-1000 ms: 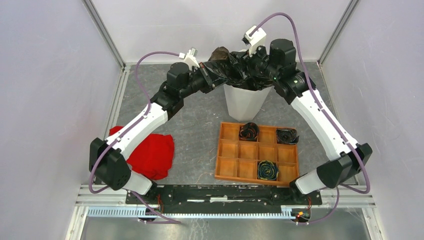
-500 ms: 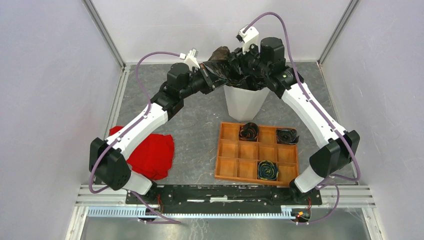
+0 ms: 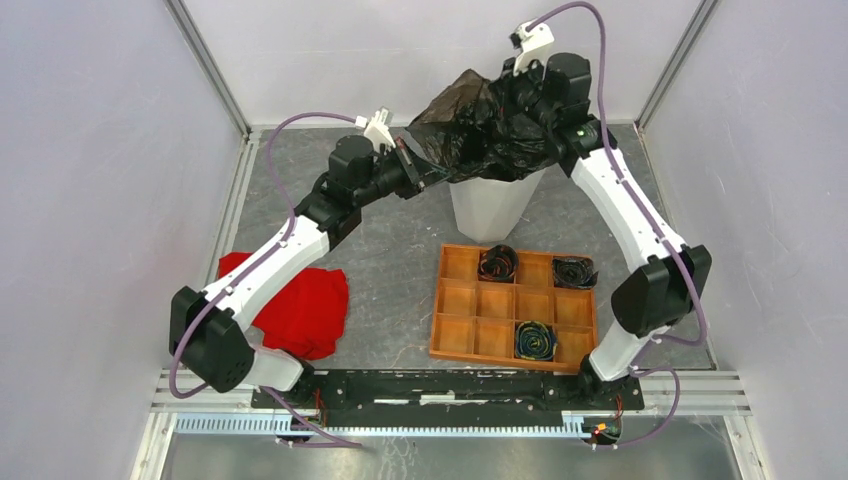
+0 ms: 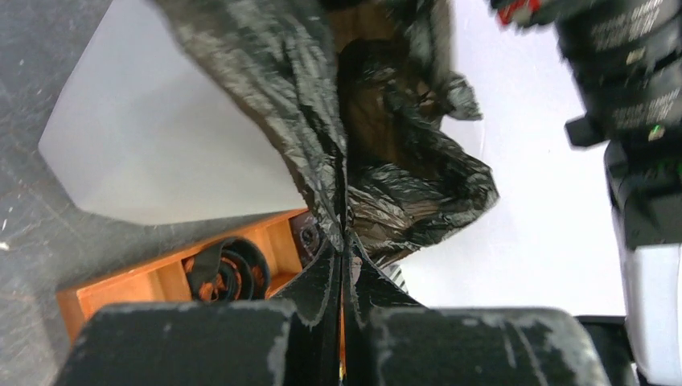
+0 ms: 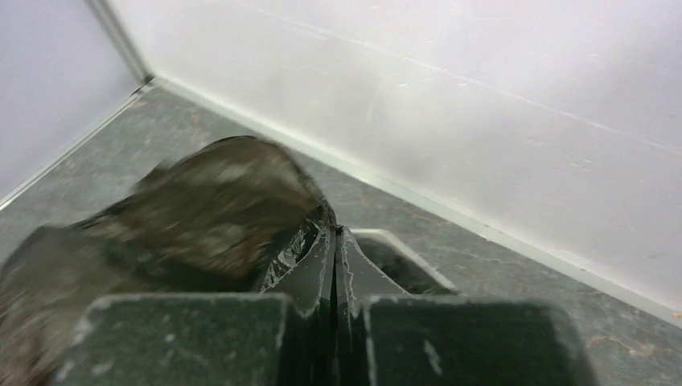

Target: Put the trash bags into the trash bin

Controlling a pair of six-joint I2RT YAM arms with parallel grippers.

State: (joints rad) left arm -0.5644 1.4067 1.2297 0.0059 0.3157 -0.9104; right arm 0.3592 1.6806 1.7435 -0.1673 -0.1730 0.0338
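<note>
A crinkled black trash bag (image 3: 480, 125) hangs spread above the white faceted trash bin (image 3: 490, 205), its lower part over the bin's mouth. My left gripper (image 3: 413, 160) is shut on the bag's left edge; in the left wrist view the jaws (image 4: 346, 241) pinch the black plastic (image 4: 386, 161) beside the bin's wall (image 4: 161, 145). My right gripper (image 3: 522, 103) is raised at the bag's top right and shut on it. In the right wrist view the closed tips (image 5: 334, 229) grip brownish stretched plastic (image 5: 217, 201) above the bin's rim (image 5: 402, 249).
An orange-brown compartment tray (image 3: 460, 335) lies in front of the bin and holds three rolled black bags (image 3: 497, 263), (image 3: 574, 272), (image 3: 535, 340). A red cloth (image 3: 300, 305) lies at the left under my left arm. Walls close off the back and sides.
My right gripper has shut on the bag and risen toward the back, pulling the bag up and wide. The left gripper kept its hold and shifted slightly.
</note>
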